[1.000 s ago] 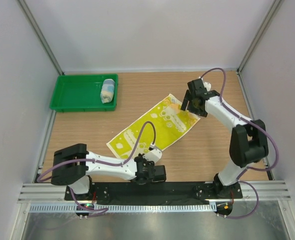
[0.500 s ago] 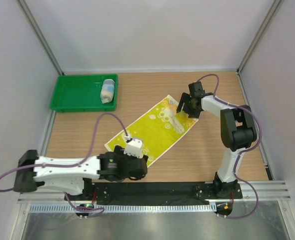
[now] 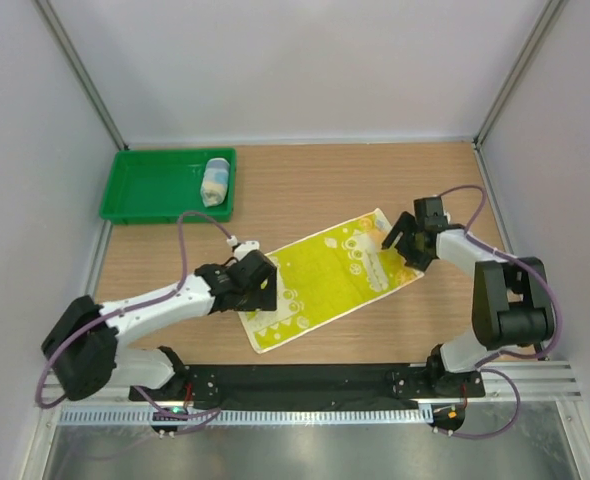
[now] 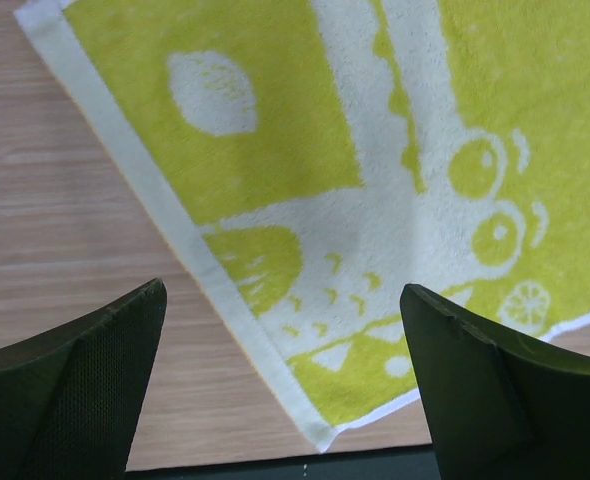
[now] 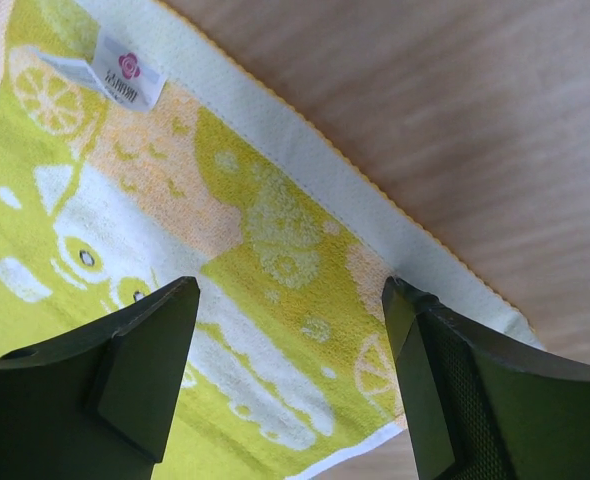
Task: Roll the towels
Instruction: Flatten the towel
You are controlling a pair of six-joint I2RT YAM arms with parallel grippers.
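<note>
Yellow-green towel [image 3: 325, 278], white lemon prints and border, orange edge ahead of black right gripper [image 5: 290, 290]; light blue-white towel [image 3: 215, 181]; green tray [image 3: 155, 190].

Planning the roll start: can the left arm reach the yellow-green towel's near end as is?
Probably yes: the left hand is open right above that end of the towel, which lies flat with nothing in between.

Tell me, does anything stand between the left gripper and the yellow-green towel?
No, nothing visible does. The left gripper hangs open right over the left end of the yellow-green towel, with only towel and bare table below it.
</note>
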